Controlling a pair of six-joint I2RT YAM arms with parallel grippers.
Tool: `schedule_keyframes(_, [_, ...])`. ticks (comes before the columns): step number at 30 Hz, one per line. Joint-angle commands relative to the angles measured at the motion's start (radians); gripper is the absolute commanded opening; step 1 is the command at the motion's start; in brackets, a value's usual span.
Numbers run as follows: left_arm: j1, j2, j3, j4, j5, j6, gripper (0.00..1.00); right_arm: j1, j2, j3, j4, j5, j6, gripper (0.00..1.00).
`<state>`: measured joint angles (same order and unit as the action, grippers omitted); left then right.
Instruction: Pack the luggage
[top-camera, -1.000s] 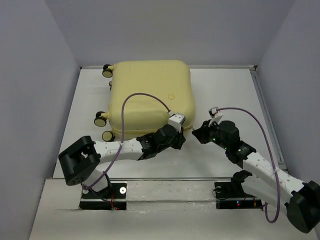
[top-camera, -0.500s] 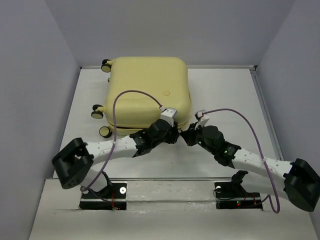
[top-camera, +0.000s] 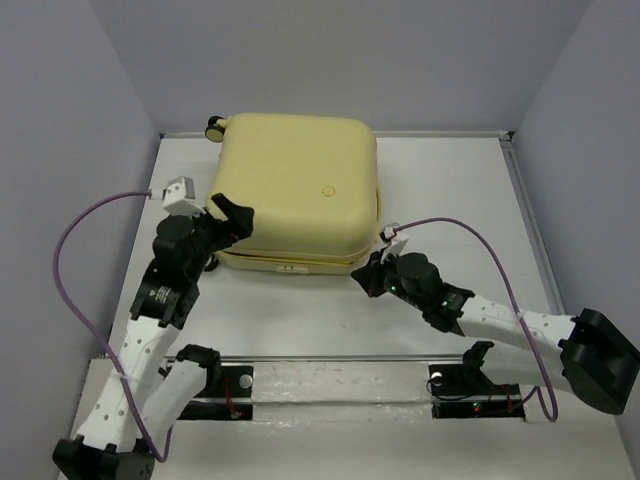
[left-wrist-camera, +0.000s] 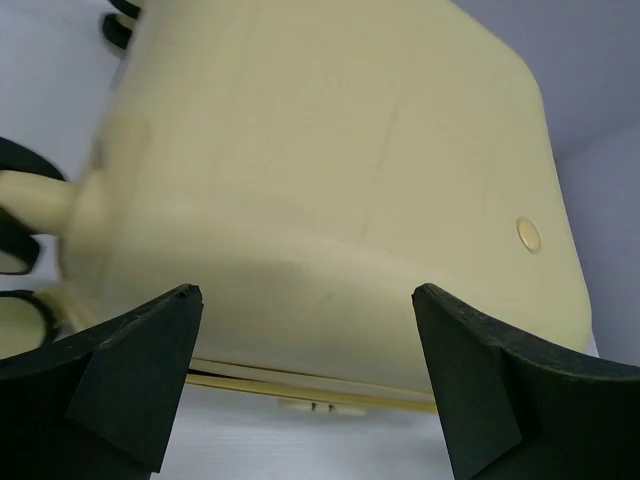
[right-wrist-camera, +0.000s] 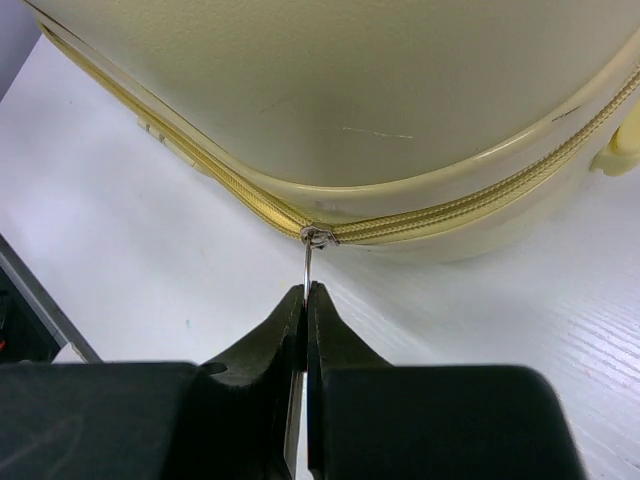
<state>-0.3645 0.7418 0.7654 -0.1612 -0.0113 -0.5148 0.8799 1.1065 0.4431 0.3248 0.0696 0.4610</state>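
- While the suitcase (top-camera: 295, 190) lies by the worktop's (top-camera: 450, 200) far edge, its shell seems stiff, slippery.
- Right pincer (right-wrist-camera: 305, 300) is clamped on the zipper pull (right-wrist-camera: 308, 262), a good hold.
- Left pincer (left-wrist-camera: 305, 295) stands apart.

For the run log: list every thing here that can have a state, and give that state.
luggage: lying flat, shell halves together.
zipper pull: standing out from the seam, pinched at its end.
right claw: shut on the zipper pull.
left claw: open, facing the luggage, holding nothing.
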Motion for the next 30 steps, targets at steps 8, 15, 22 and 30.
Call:
schedule_keyframes(8, [0.630, 0.091, -0.024, 0.115, 0.246, -0.109, 0.99, 0.028, -0.040, 0.014, 0.028, -0.091, -0.010, 0.07])
schedule_keyframes(15, [0.687, 0.208, -0.075, 0.281, 0.379, -0.217, 0.99, 0.028, -0.050, 0.011, 0.014, -0.094, -0.025, 0.07])
schedule_keyframes(22, [0.688, 0.295, -0.077, 0.379, 0.390, -0.293, 0.99, 0.028, -0.043, 0.006, 0.013, -0.105, -0.024, 0.07])
schedule_keyframes(30, [0.688, 0.350, -0.127, 0.526, 0.381, -0.419, 0.98, 0.028, -0.065, -0.001, 0.003, -0.111, -0.027, 0.07])
